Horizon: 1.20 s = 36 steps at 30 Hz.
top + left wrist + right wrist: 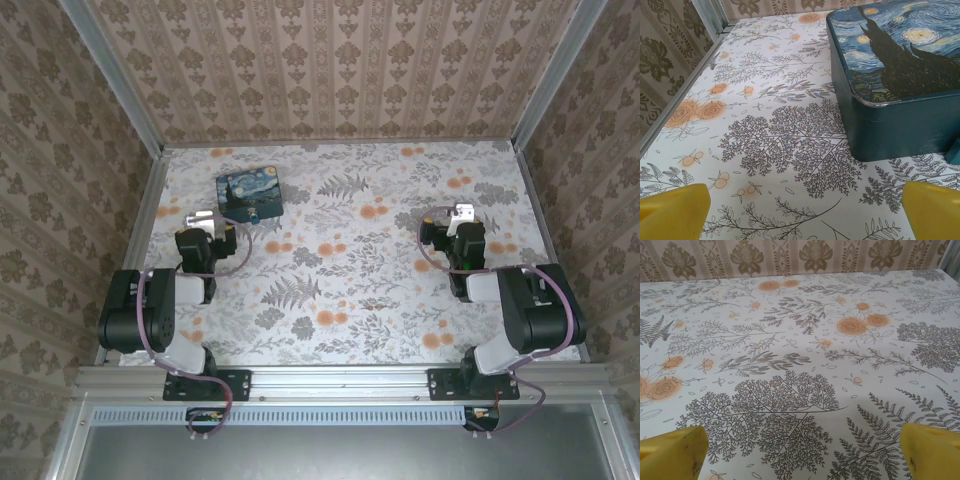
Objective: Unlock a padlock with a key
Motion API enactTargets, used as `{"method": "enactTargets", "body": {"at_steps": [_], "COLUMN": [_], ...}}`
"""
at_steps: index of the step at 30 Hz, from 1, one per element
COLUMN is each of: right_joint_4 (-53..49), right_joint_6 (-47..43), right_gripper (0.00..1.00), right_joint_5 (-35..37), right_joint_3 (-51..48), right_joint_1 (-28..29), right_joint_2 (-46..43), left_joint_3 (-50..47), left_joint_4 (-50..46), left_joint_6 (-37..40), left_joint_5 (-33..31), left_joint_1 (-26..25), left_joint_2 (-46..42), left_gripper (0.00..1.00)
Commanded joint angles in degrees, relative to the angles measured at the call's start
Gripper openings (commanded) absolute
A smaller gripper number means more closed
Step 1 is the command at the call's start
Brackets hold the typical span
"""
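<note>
Peeking in at the right edge of the left wrist view, a small teal-blue sliver (954,151) is seen low on the bench (350,290), just beside the near side of the starry-night box (890,60). It's cut off by the frame, so whether that's the padlock honestly can't be told. The box is parked at the far left of the bench with its lid on. The left gripper (800,212) is held low, just near and left of the box, with its yellow fingers (675,207) spread wide over the floral print. Over on the right, well apart from the box, the right gripper (800,455) is likewise spread wide above plain patterned bench.
</note>
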Motion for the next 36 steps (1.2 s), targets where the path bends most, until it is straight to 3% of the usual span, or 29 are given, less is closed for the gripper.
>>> {"method": "enactTargets", "body": {"at_steps": [1, 24, 27, 31, 36], "right_joint_4": [-0.3, -0.3, 0.8, -5.4, -19.6], "right_joint_6": [-0.9, -0.5, 0.8, 2.3, 6.7], "right_gripper": [1.00, 0.99, 1.00, 0.99, 0.99], "right_joint_5": [-1.5, -1.8, 1.3, 5.3, 2.9], "right_joint_3": [0.7, 0.7, -0.5, -0.7, 3.5], "right_joint_1": [-0.1, -0.4, -0.4, -0.6, -1.3], "right_joint_2": [0.0, -0.1, -1.7, -9.6, -18.2], "left_joint_3": [1.4, 1.1, 0.8, 0.8, 4.6], "left_joint_4": [0.6, 1.1, 1.4, -0.9, -10.6], "left_joint_6": [0.2, 0.2, -0.4, -1.7, -2.3], "left_joint_5": [1.0, 1.0, -0.4, -2.7, -3.9], "left_joint_1": [0.5, 0.6, 0.5, 0.9, 1.2], "left_joint_2": [-0.1, -0.3, -0.7, -3.2, -7.0], "left_gripper": [1.00, 1.00, 1.00, 1.00, 1.00]}}
